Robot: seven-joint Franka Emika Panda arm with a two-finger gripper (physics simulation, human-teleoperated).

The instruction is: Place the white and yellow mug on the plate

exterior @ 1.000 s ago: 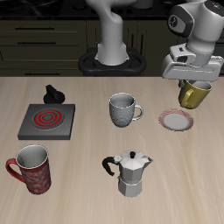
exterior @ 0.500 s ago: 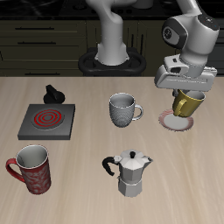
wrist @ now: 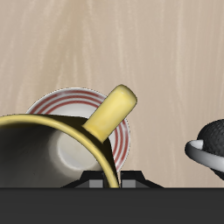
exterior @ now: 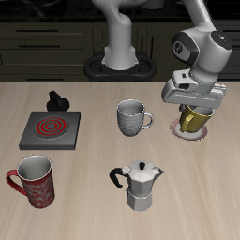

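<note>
My gripper (exterior: 195, 101) is shut on the rim of the white and yellow mug (exterior: 195, 119), olive-yellow outside, and holds it just above the plate (exterior: 180, 130), a small white plate with a reddish-pink ring. In the wrist view the mug's whitish inside (wrist: 66, 149) and yellow handle (wrist: 111, 112) cover most of the plate (wrist: 83, 96) right beneath. I cannot tell whether the mug's base touches the plate.
A grey patterned mug (exterior: 131, 117) stands beside the plate, also in the wrist view (wrist: 213, 144). A moka pot (exterior: 142, 184) and a red patterned mug (exterior: 35, 178) stand near the front edge. A dark burner (exterior: 51, 128) with red rings sits across the table.
The gripper has carried the mug down and slightly toward the table's middle, from above and behind the plate to directly over it.
</note>
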